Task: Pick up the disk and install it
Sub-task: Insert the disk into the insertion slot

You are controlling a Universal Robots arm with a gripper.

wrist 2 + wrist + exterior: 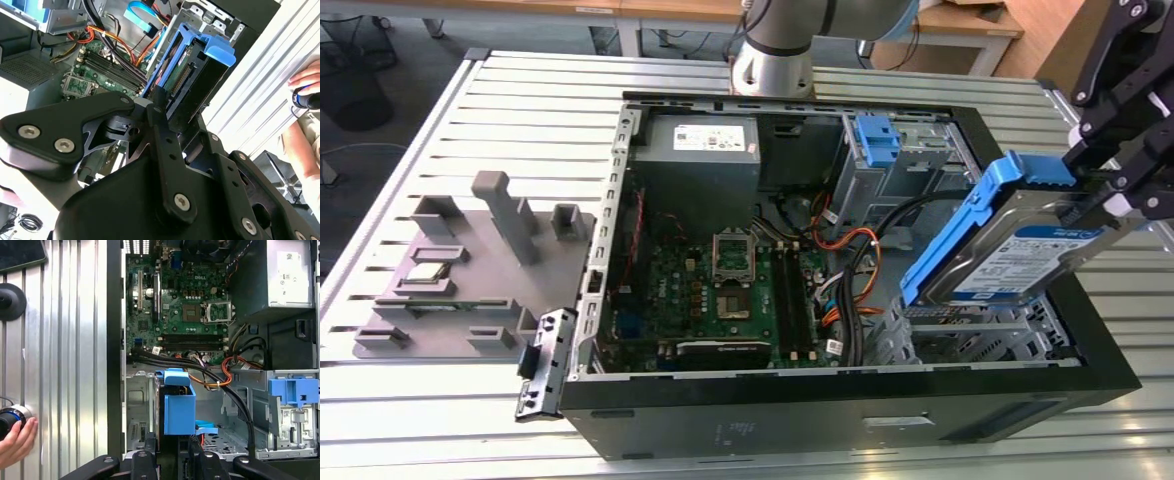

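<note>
Install step in hand: we log the tool [1107,205] clamped on the disk [1007,245], held tilted above the drive cage [981,330] inside the open computer case [854,405], not yet seated, and we judge seating calls for squaring it with that cage.

disk [178,407] on edge between fingers [150,452], above drive bay [136,405]; hand [15,442] at knob [7,418]

The open computer case [854,410] is set on the slatted table [520,100], with a parts fixture [467,260] beside it at the exterior view's left. The disk [1001,250] is held tilted by the gripper [1105,192] over the drive cage [974,335] at the exterior view's right, seemingly clear of it.
</note>
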